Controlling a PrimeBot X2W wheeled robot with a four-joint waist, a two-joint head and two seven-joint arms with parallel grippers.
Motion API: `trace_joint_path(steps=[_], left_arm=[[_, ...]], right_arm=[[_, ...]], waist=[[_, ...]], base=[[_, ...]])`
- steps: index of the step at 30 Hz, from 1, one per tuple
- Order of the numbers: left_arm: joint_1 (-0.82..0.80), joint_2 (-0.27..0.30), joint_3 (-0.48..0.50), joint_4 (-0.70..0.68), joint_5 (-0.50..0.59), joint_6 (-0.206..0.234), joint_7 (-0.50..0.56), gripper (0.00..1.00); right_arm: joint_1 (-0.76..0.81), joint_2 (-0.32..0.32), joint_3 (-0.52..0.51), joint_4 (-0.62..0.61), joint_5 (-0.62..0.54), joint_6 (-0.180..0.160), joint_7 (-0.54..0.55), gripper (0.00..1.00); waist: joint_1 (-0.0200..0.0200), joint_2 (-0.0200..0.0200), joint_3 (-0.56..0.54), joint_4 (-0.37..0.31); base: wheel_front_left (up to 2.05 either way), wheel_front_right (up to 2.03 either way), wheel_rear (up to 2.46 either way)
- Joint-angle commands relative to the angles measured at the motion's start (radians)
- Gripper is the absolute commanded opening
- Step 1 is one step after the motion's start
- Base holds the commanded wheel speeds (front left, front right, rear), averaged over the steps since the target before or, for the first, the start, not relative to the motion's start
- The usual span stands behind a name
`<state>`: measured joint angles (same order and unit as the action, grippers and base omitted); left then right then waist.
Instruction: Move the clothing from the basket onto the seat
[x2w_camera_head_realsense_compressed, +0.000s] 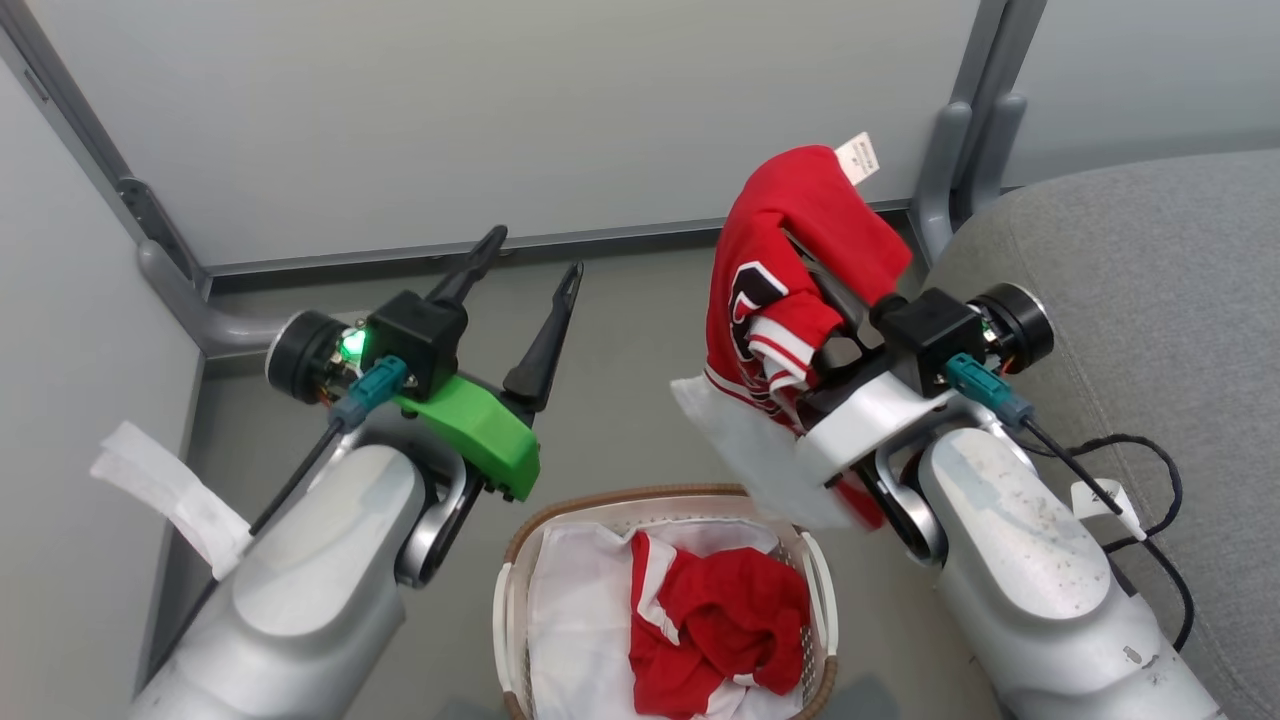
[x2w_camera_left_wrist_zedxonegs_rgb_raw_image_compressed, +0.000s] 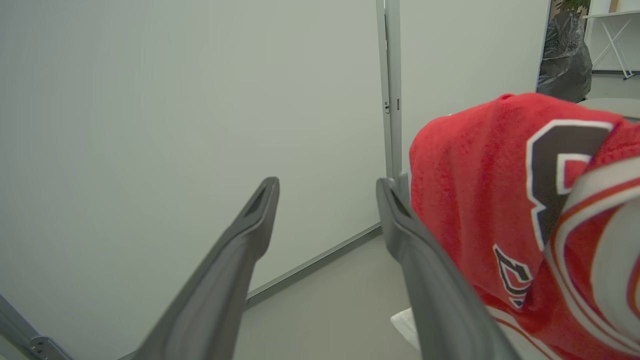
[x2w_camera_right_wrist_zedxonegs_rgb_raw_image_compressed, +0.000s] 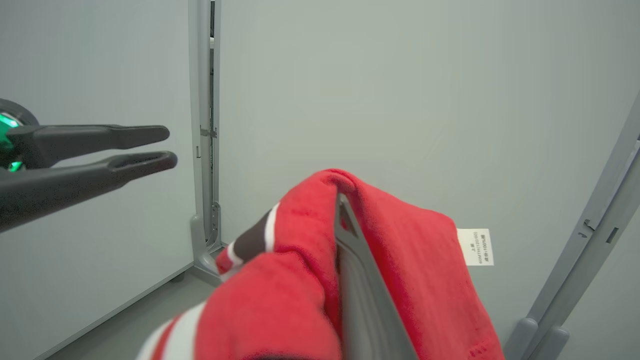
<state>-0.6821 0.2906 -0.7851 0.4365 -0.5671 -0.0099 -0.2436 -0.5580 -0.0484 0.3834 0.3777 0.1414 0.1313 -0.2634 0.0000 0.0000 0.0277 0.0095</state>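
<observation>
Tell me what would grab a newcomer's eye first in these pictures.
The red garment with a black-and-white emblem stands out most, gripped by the shut right claw in the air, left of the grey seat. Below it, more red clothing lies in the basket on its white liner. The left claw hangs open and empty further left.

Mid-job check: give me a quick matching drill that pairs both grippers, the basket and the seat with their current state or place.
Column one:
1. left gripper
2. right gripper
3. basket
4. seat

Column two:
A. shut on the emblem garment
B. grey, at the head view's right
C. open, holding nothing
D. holds a red garment on its white liner

Pairs: 1-C, 2-A, 3-D, 4-B
</observation>
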Motion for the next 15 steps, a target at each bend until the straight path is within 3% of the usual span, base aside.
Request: trace_joint_path(steps=[1, 15], left_arm=[[0.033, -0.008, 0.001, 0.003, -0.010, 0.001, -0.008, 1.00], [0.212, -0.053, 0.004, -0.041, 0.021, -0.008, -0.022, 1.00]], right_arm=[[-0.011, -0.004, -0.013, -0.005, -0.011, -0.001, -0.002, 0.00], [0.017, -0.004, -0.129, -0.013, -0.084, -0.001, -0.002, 0.00]], waist=[[0.0000, 0.0000, 0.000, -0.002], [0.0000, 0.0000, 0.002, -0.026]], base=[[0.00, 0.00, 0.00], [0.00, 0.00, 0.00]])
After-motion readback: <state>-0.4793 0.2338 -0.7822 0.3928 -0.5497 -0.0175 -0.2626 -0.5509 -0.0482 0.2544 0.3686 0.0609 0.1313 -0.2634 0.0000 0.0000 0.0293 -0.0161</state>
